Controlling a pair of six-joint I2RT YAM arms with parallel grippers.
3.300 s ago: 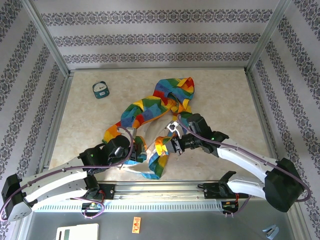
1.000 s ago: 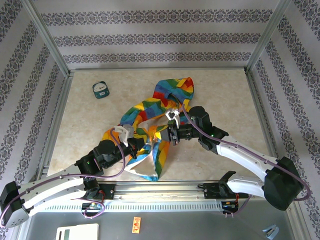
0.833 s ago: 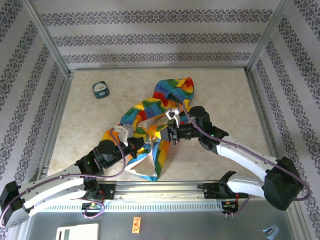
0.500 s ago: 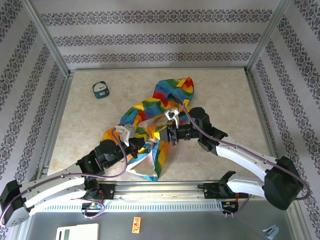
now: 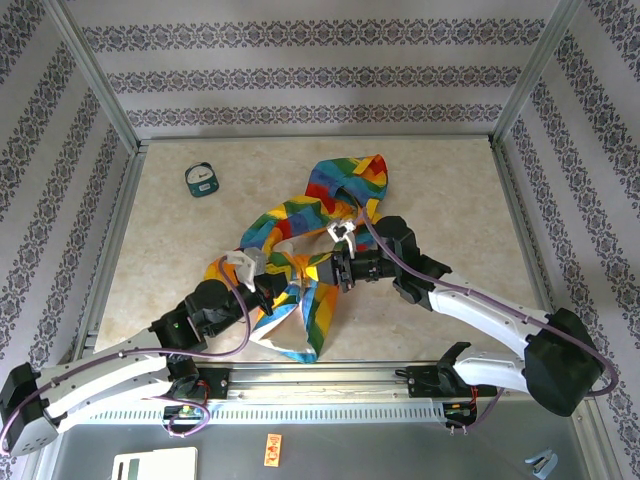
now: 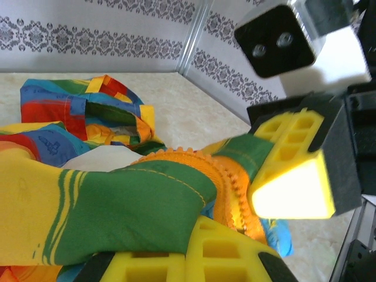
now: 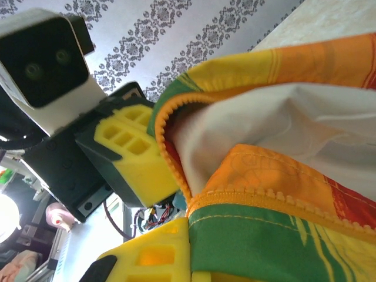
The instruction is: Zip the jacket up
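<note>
The jacket is lying crumpled mid-table, hood end pointing to the far side and hem end sagging toward the arm bases. A small teal gadget is sitting well apart at the far left.

The left end effector is clenching a green patch of the jacket right at the orange zipper teeth. The right end effector is clenching the other front edge, with the whitish lining bulging above its zipper teeth. The two end effectors are sitting just beside each other, nose to nose.

Handling, my read:
- The jacket is looking light, soft and floppy. It is folding and sagging wherever nothing is holding it, so it will likely drape and bunch rather than hold a line.
- The fabric is looking thin and may slip, and the lining could catch in the teeth.
- The teeth strip is looking like the stiffest part, so that is the best place to pinch, close to the bottom ends.
- Both edges are needing tension and alignment. I cannot tell where the slider or pull tab is, and that is where the pulling grip belongs.
</note>
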